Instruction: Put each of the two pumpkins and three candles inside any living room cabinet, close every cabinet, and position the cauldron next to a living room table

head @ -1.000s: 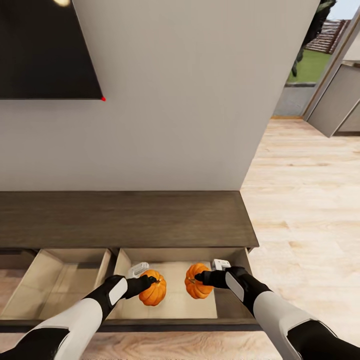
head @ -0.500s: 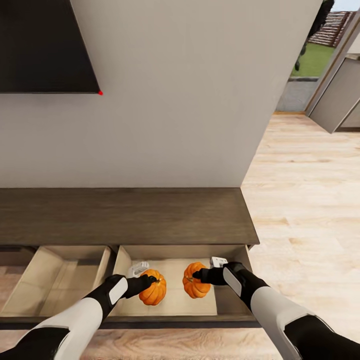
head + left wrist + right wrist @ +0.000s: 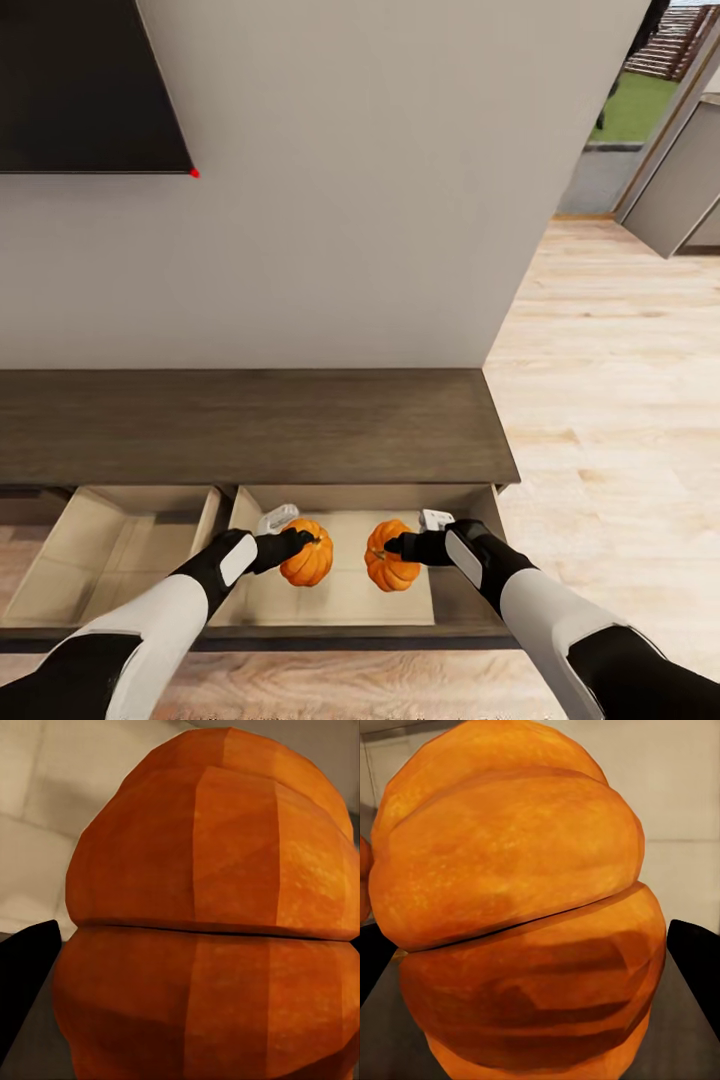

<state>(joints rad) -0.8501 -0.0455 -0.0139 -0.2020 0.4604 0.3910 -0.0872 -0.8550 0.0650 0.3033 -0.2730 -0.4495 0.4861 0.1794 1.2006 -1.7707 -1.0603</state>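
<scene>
Two bright-orange ribbed pumpkins sit over the pale inside of the cabinet's right open drawer. My left gripper is shut on the left pumpkin, which looms large in the left wrist view. My right gripper is shut on the right pumpkin, seen close up in the right wrist view. Both pumpkins are held a hand-width apart inside the drawer. The candles, cauldron and table are out of view.
A second open drawer lies to the left, nothing visible inside. The grey wall rises behind the cabinet with a dark TV screen at upper left. Pale wooden floor extends to the right toward a doorway.
The left gripper has carried its pumpkin slightly deeper toward the drawer's back. The head camera has tilted a little, shifting the wall and screen upward in the picture.
</scene>
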